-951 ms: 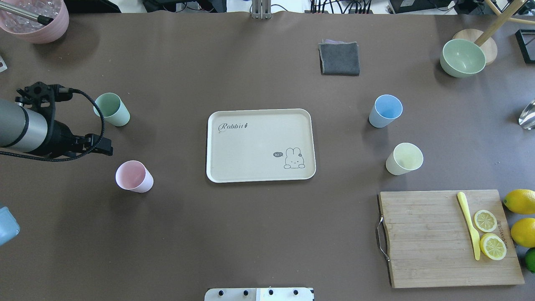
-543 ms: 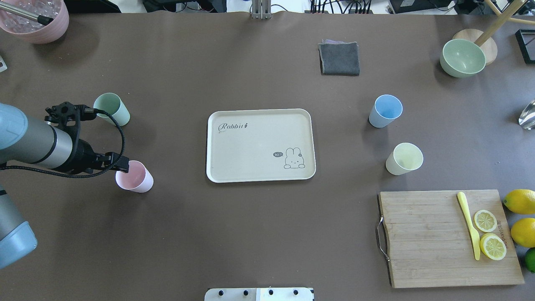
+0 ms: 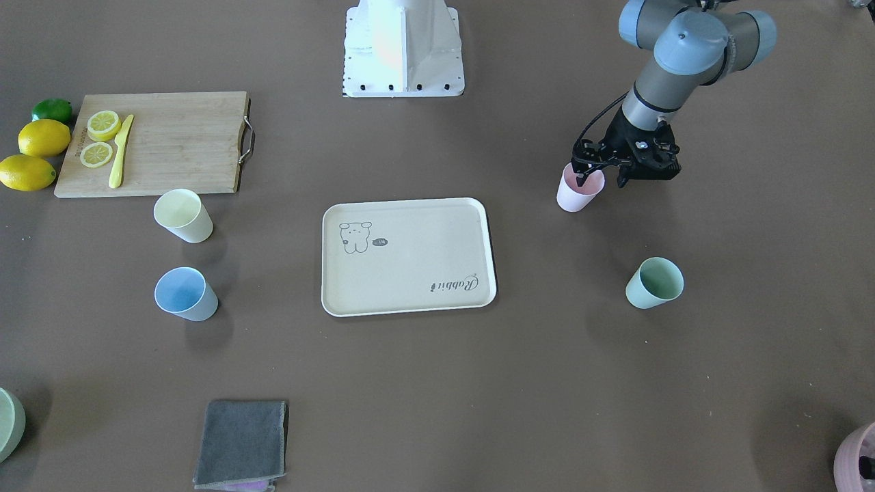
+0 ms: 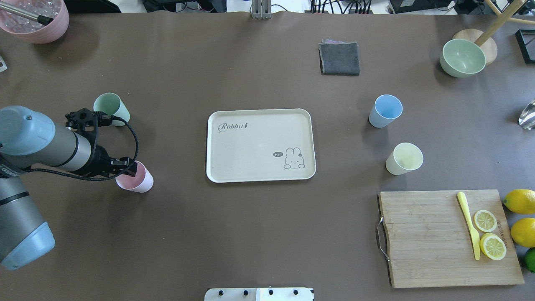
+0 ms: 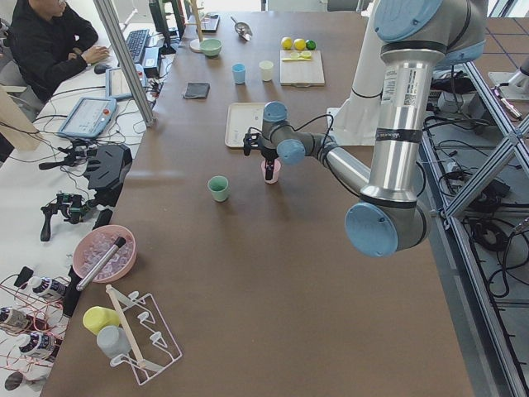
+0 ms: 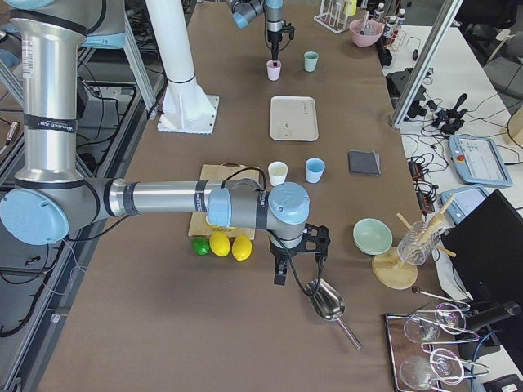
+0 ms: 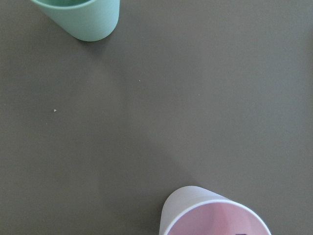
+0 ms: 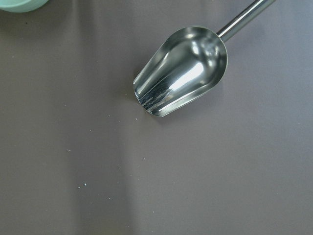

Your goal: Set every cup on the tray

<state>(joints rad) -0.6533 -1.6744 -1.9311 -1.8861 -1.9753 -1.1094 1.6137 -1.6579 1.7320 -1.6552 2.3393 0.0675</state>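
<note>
Four cups stand upright on the brown table around the cream tray (image 4: 250, 144), which holds nothing. The pink cup (image 4: 143, 181) and mint green cup (image 4: 111, 107) are left of the tray; the light blue cup (image 4: 385, 110) and pale yellow cup (image 4: 404, 159) are to its right. My left gripper (image 3: 601, 179) is open at the pink cup (image 3: 577, 196), one finger inside the rim and one outside. The left wrist view shows the pink cup (image 7: 215, 218) and the green cup (image 7: 80, 17). My right gripper (image 6: 282, 260) hangs near the table's right end; it is open.
A wooden cutting board (image 4: 426, 238) with lemon slices and a yellow knife lies front right, lemons (image 4: 520, 200) beside it. A grey cloth (image 4: 339, 58), a green bowl (image 4: 462, 57) and a mauve pot (image 4: 35, 19) are at the back. A metal scoop (image 8: 181, 71) lies under the right wrist.
My left arm has swung in from the left edge toward the pink cup, and its gripper now stands over the cup's rim. The cups and tray have not moved.
</note>
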